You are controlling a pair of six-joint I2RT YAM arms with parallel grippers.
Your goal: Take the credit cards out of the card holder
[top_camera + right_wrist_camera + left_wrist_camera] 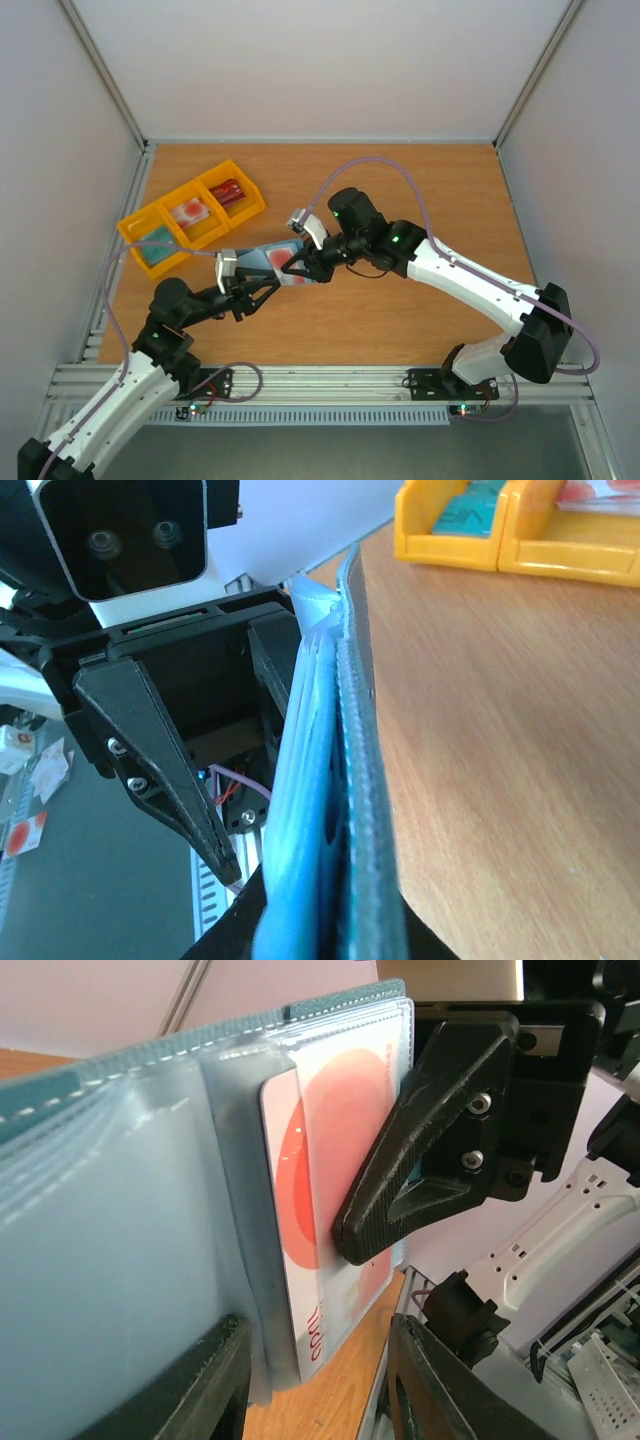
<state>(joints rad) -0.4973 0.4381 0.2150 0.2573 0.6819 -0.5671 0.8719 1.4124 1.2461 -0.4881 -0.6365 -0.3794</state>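
The slate-blue card holder hangs open above the table between both grippers, its clear sleeves facing the left wrist camera. A pinkish-red credit card sits in one sleeve. My right gripper is shut on that half; one of its fingers presses on the card. In the right wrist view the card holder runs edge-on up from between the right gripper's fingers. My left gripper stands open, the holder's lower edge by its left finger.
A yellow three-compartment tray sits at the back left, holding a teal card, a pale pink card and a dark red item. Its near wall shows in the right wrist view. White walls enclose the wooden table.
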